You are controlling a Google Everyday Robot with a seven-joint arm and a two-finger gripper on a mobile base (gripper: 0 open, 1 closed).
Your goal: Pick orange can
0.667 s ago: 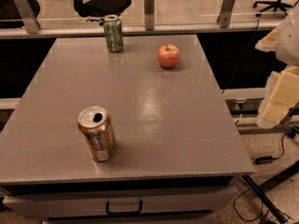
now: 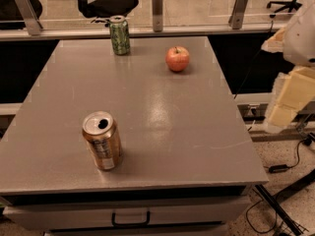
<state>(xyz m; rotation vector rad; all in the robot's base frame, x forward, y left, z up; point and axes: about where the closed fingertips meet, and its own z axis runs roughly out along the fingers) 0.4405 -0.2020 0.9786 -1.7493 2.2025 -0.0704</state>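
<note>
The gripper (image 2: pixel 291 98) hangs off the right edge of the grey table (image 2: pixel 162 117) (released or clenched, I cannot tell). The orange can (image 2: pixel 102 140) stands upright well to its left, near the front edge; the green can (image 2: pixel 119 35) and red apple (image 2: pixel 177 59) sit farther back.

Warm, subdued overhead light falls on the grey table (image 2: pixel 64 97), laying a pale sheen across its centre and a highlight on the silver top of the orange can (image 2: pixel 102 146), which throws a short shadow at its base. The gripper (image 2: pixel 290 100), at the frame's right edge beside the table, glows pale cream. The gaps flanking the table sink into black.
</note>
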